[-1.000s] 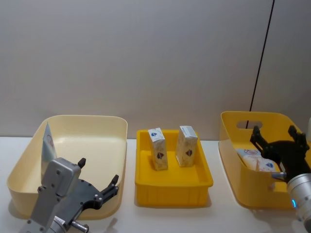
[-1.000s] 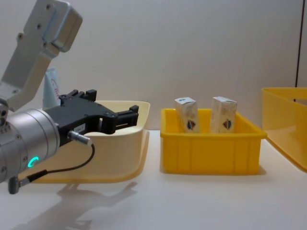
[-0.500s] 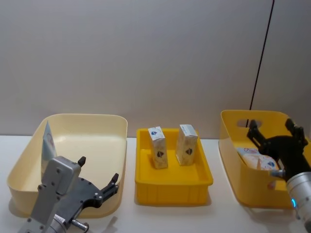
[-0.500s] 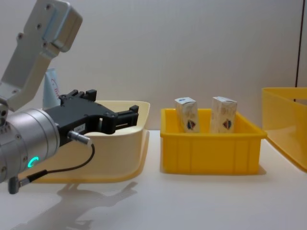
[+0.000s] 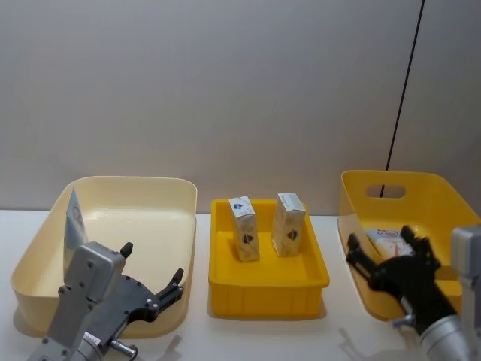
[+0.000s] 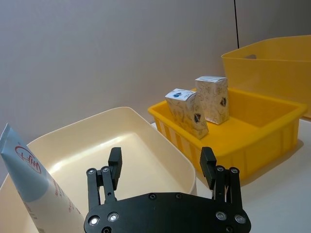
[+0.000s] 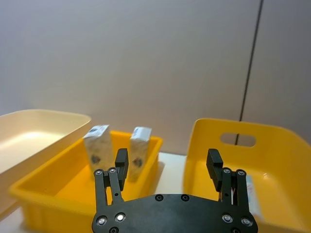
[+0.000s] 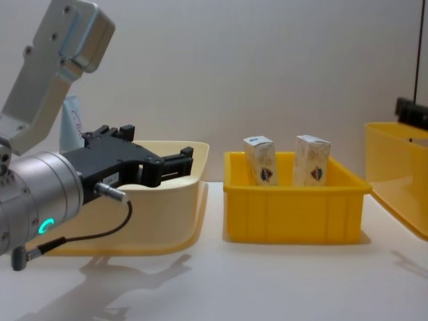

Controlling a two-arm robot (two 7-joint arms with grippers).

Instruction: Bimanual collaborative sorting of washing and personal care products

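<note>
Cartons [image 5: 243, 229] [image 5: 288, 225] stood up in the small yellow tray [image 5: 267, 290], two of them side by side, and that tray sat in the middle of the table. To the left of the tray was the cream bin [image 5: 143, 186], with one pale-blue tube [image 5: 74, 218] leaning on the wall far from the tray. To the right of the tray was the big yellow bin [image 5: 391, 184], and more products [image 5: 388, 242] lay flat inside it. The left gripper [image 5: 154, 291] hung at the near edge of the cream bin, by the corner closest to the tray, with its fingers [image 6: 114, 165] wide apart and nothing in them. The right gripper [image 5: 382, 259] hung at the near wall of the big yellow bin, on the side toward the tray, and its fingers [image 7: 121, 162] were spread wide and empty too. It looked like a step between picks, with the right arm moving away from the big yellow bin. For a pick from that bin it would need to go up over the wall and then down onto a product lying flat. The bin wall was close under the fingers, so it could bump. There was open table in front of the tray to move in.
</note>
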